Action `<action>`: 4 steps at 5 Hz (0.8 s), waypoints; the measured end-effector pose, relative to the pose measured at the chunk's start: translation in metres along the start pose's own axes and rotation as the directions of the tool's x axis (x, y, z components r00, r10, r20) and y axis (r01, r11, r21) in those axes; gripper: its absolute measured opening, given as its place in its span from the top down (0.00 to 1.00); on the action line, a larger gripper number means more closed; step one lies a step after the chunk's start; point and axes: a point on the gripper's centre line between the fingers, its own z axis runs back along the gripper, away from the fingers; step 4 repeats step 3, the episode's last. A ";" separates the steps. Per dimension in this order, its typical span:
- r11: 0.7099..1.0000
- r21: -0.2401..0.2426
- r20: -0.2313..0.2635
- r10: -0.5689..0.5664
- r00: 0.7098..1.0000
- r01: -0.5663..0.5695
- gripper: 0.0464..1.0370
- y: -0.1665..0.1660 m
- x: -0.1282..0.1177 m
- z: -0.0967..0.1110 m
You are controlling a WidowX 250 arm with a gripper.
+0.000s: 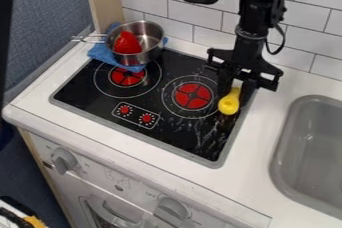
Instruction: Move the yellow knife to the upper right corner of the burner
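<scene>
"Where's the yellow utensil [229, 103]?"

"Just to the right of the right burner [192, 96], on or barely above the glass; I can't tell which. The task calls it a knife, though that rounded end looks more like a spoon."

"And the gripper [236, 93]?"

"Hanging over that same side of the burner, pointing down. Its fingers are parted only by the utensil's narrow neck and look clamped on it, with the bulb poking out toward the front."

"So which step is this?"

"I'd say the grasp is made and the placing is in hand. Next, a small shift toward the tiled wall [204, 9], up and right of the burner, then lower and let go. Loosen early and that round end could roll."
</scene>
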 end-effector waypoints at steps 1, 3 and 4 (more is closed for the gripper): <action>0.997 -0.012 0.028 -0.080 0.996 0.080 0.26 -0.001 0.002 -0.003; 0.994 -0.046 0.231 -0.084 0.969 0.097 0.03 0.011 0.009 0.061; 0.994 -0.046 0.231 -0.084 0.969 0.097 0.03 0.011 0.009 0.061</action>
